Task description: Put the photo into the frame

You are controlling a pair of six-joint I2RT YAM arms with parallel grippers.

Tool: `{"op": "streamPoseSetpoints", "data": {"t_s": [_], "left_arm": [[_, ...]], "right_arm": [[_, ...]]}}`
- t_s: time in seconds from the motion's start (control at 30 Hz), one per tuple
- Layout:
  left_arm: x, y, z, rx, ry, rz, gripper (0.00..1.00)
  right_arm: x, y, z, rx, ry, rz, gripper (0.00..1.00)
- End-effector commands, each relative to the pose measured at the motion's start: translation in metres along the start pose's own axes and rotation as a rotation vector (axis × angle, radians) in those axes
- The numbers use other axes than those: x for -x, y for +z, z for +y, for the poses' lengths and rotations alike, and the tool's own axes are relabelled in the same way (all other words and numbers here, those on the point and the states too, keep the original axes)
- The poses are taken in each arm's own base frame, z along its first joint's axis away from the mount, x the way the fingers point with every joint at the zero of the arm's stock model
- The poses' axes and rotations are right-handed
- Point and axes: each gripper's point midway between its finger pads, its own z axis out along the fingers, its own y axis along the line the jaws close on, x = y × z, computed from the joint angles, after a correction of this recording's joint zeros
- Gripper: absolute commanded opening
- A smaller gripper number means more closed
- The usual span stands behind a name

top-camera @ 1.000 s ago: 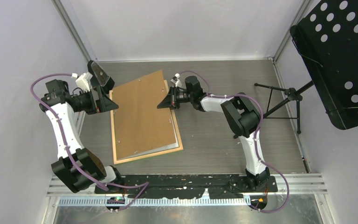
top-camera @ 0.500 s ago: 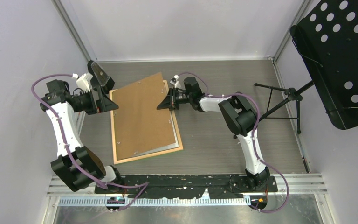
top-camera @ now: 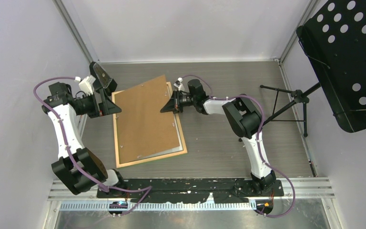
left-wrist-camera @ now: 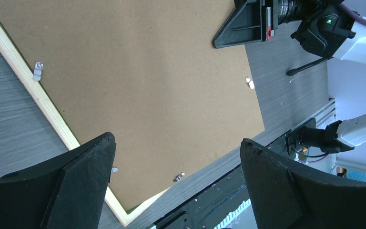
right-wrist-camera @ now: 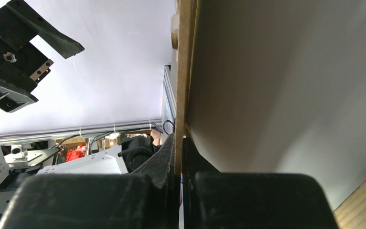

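Note:
The frame (top-camera: 117, 143) lies back up on the table, its light wood rim (left-wrist-camera: 28, 81) showing round a brown backing board (top-camera: 145, 119). My right gripper (top-camera: 167, 106) is shut on the board's far right edge and holds that side tilted up off the frame. In the right wrist view the board (right-wrist-camera: 185, 71) runs edge-on between the shut fingers (right-wrist-camera: 178, 143). A pale grey sheet (top-camera: 164, 151) peeks out under the board's near edge; whether it is the photo I cannot tell. My left gripper (top-camera: 108, 93) hovers wide open at the frame's far left corner, holding nothing (left-wrist-camera: 177, 139).
Small metal clips (left-wrist-camera: 37, 71) sit along the frame's rim. A black perforated music stand (top-camera: 348, 62) on a tripod (top-camera: 290, 100) occupies the right side. Walls close in on the left, the back and the right. A black rail (top-camera: 195, 188) runs along the near edge.
The right gripper has come down slightly with the board's edge. The left arm has barely shifted.

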Motion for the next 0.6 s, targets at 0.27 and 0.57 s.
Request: {"op": "streamPoseSetpoints", "data": {"t_s": [0.27,0.57], "left_arm": [[0.0008,0.0033,0.0080,0.008,0.029,-0.008,1.00],[-0.0006,0.0048,0.0104,0.008,0.027,-0.002,1.00]], "right_arm": [[0.0074,0.0051,0.0395,0.135,-0.103,0.017,0.06],[0.0061,0.0077,0.0354,0.149,-0.092,0.019,0.06]]}}
